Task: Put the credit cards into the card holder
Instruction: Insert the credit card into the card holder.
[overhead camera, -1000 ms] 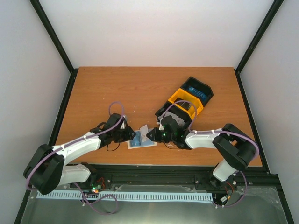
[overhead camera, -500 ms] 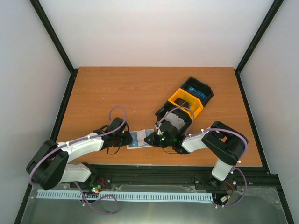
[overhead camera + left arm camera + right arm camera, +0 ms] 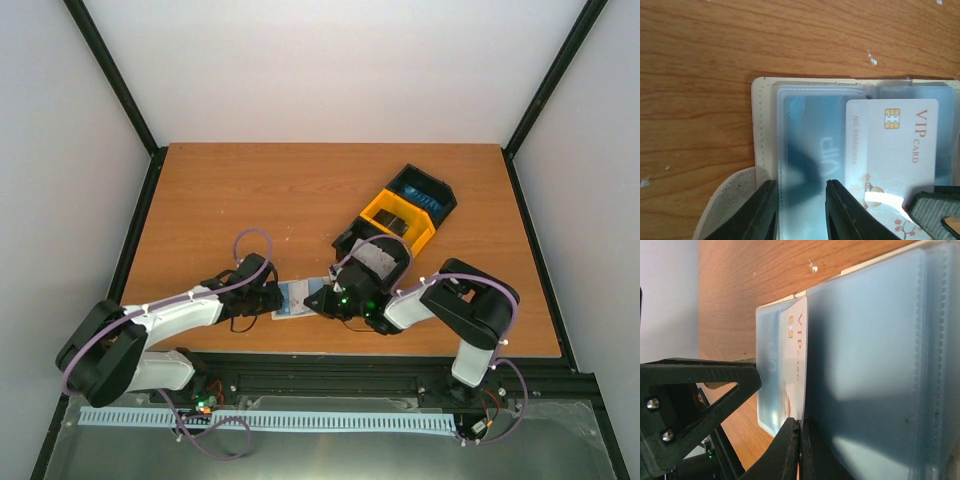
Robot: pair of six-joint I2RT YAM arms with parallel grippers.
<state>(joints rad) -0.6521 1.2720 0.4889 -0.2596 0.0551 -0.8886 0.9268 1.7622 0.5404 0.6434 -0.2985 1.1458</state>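
Wood table [image 3: 200, 200], card [image 3: 892, 150] lowered onto holder [image 3: 760, 125]

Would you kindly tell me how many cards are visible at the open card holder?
2: a white VIP card lying across the card holder's clear sleeves, one edge in the shut right tool; a blue card inside the sleeve beside it. Others may be hidden.

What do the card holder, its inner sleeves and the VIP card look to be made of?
Card holder: cream, matte, probably faux leather; the flap's underside looks fuzzy.
Sleeves: clear, glossy soft plastic; a blue card shows through under glare.
VIP card: seemingly stiff, smooth white plastic, printed, with a gold chip.
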